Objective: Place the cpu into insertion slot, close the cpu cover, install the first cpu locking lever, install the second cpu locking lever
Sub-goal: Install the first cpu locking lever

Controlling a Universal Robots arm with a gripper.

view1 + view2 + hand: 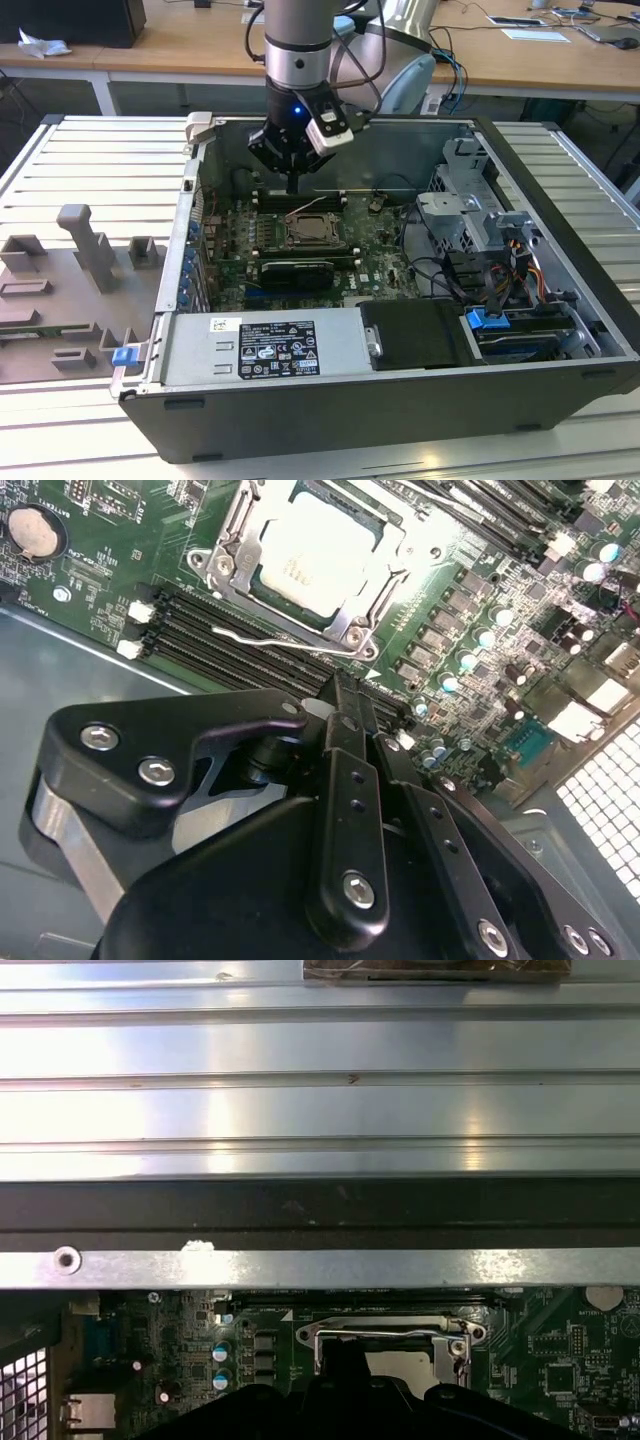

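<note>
The hand [345,695], fingers pressed together and holding nothing, hovers over the memory slots [250,645] just beside the socket [300,565]. The chip [310,550] sits inside, under the closed cover [385,580]; one thin lever [290,645] lies between.

cpu [405,1362] half behind arm's black body

I see a pale silver-beige cpu [312,542] framed by a silvery cover [372,598] on a green board [90,575] with black memory slots [230,645]. My gripper [345,705] is matte black with silver screws. In the exterior view, I note a dark grey case [330,420], a blue clip [487,321] and a grey ribbed table [90,160].
</note>
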